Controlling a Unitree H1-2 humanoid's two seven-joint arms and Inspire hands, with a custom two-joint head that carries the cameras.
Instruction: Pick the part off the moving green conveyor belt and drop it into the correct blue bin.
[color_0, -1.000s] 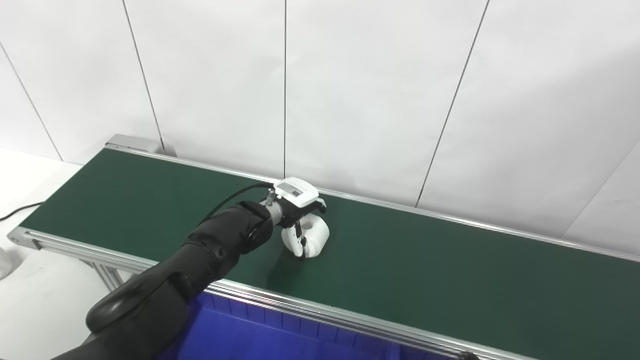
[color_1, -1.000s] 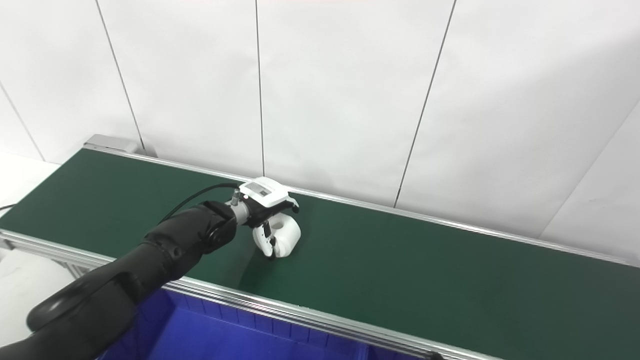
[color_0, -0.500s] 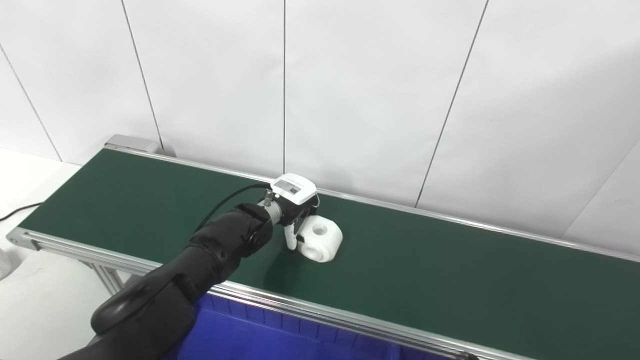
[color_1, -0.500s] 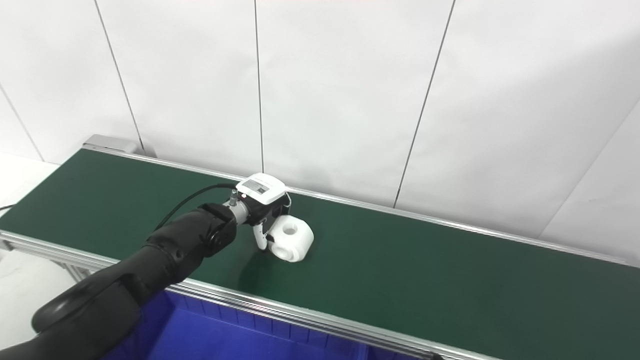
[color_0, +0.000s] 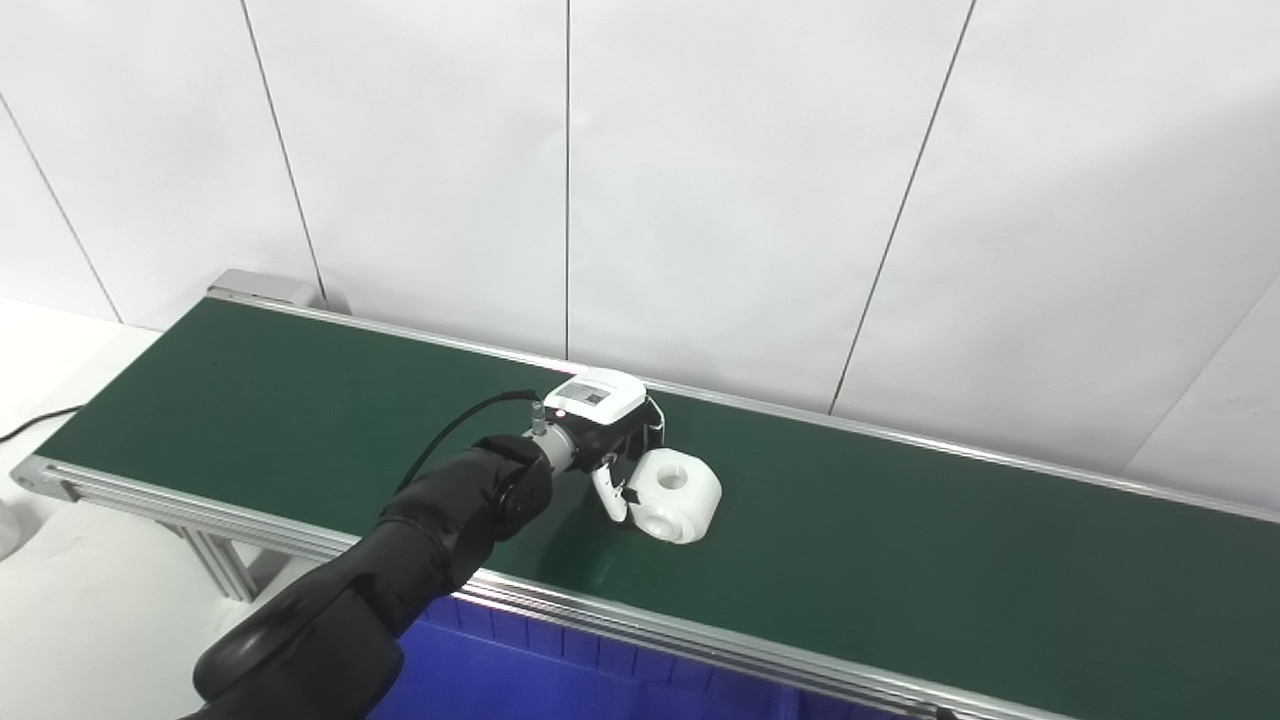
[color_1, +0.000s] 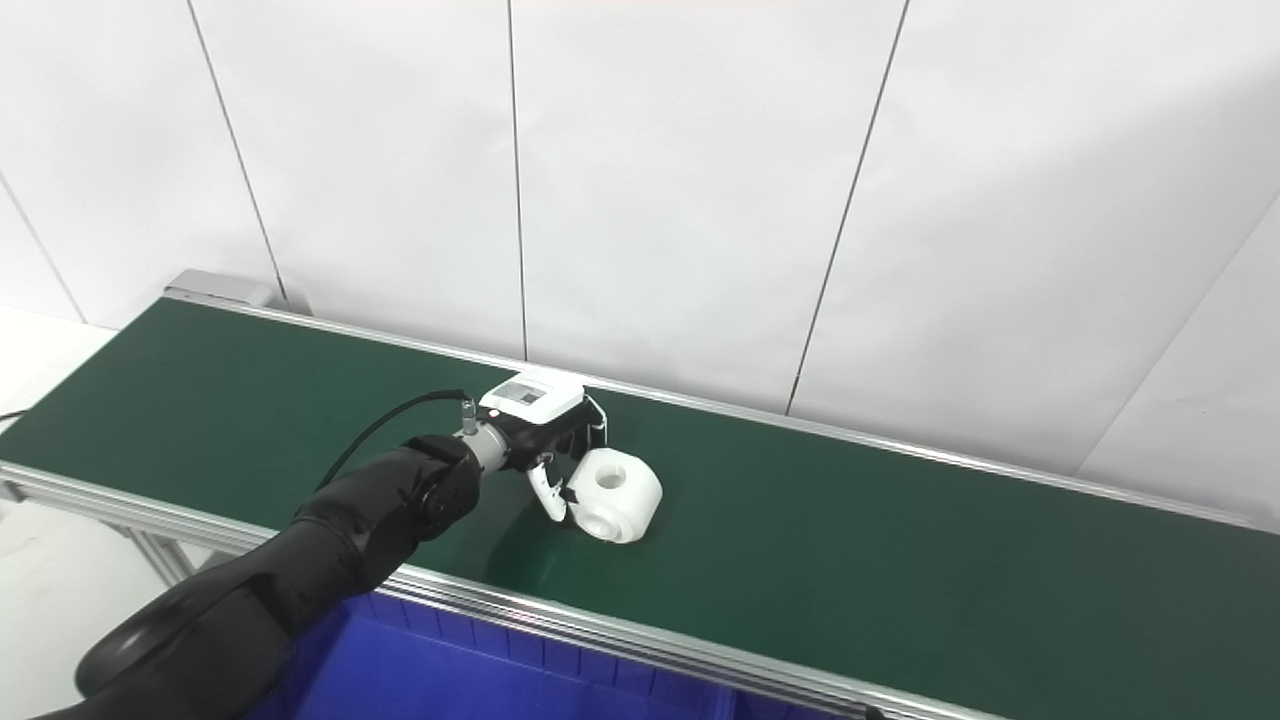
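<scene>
Item: we log our left hand, fingers closed, gripping the left side of the white cylindrical plastic part, bore upward, mid-width on the green conveyor belt; right hand unseen.

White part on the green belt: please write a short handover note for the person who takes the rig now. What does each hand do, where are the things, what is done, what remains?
Left hand: over the belt, thumb and fingers gripping the white part from its left side.
Right hand: not in view.
White part: a round piece with a hole on top, lying on the green conveyor belt, about mid-width.
Blue bin: below the belt's near rail; only part of it shows.
Done: the hand has gripped the part.
Left: lift the part, carry it over the near rail and drop it into the bin.
</scene>
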